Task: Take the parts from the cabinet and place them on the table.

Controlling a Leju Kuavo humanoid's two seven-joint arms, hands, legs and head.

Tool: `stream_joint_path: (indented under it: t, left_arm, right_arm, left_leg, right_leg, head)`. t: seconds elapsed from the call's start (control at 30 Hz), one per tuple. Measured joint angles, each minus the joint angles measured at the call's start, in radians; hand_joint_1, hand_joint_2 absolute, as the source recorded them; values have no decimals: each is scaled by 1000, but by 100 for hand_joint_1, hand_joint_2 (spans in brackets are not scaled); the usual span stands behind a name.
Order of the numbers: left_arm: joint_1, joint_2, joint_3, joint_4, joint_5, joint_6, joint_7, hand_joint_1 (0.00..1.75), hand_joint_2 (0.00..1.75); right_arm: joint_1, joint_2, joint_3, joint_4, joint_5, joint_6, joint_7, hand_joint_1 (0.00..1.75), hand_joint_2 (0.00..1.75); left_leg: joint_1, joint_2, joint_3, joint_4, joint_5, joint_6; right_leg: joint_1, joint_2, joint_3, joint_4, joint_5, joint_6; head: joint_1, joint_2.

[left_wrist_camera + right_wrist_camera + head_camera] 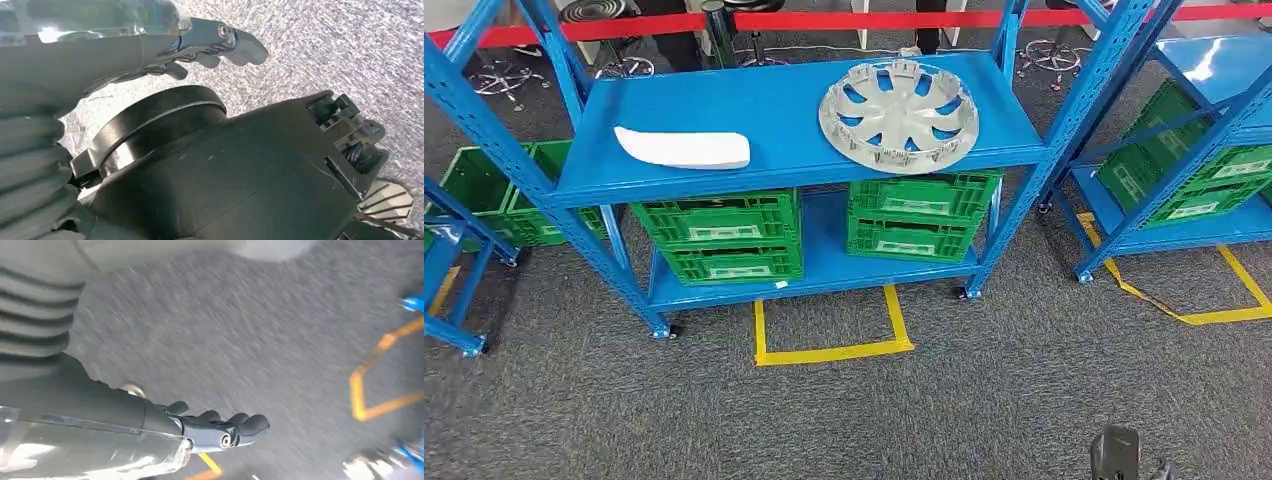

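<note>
Head view — white part (684, 148) lies lengthwise along shelf (784, 110), beside hubcap (898, 113).

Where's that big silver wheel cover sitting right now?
In the head view, the wheel cover lies flat on the right half of the blue rack's top shelf, with the white part to its left and green crates on the shelf below.

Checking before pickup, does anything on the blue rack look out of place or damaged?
Nothing stands out. The silver wheel cover and the white part lie flat and apart on the blue shelf, with the green crates stacked squarely below.
</note>
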Motion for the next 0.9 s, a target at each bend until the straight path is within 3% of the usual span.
stream_joint_path:
  t: [0.7, 0.73, 0.9]
  left_arm:
    - [1, -15, -22, 10, -4, -1, -48, 0, 175]
    - [1, -16, -22, 11, -4, -1, -51, 0, 175]
    - [1, -20, -26, 14, -10, -3, -71, 0, 175]
  right_arm:
    - [-53, -140, 537, -493, 224, 29, 326, 0, 175]
    - [-57, -149, 568, -519, 235, 31, 343, 0, 0]
    - [-79, -188, 690, -628, 295, 43, 425, 0, 0]
  left_leg:
    - [0, 13, 2, 0, -2, 3]
    - [0, 13, 2, 0, -2, 3]
    - [0, 12, 2, 0, -2, 3]
  right_leg:
    - [0, 4, 0, 1, 1, -1]
    - [0, 5, 0, 1, 1, -1]
    - [0, 5, 0, 1, 1, -1]
  head:
    - [0, 0]
    - [0, 0]
    - [0, 0]
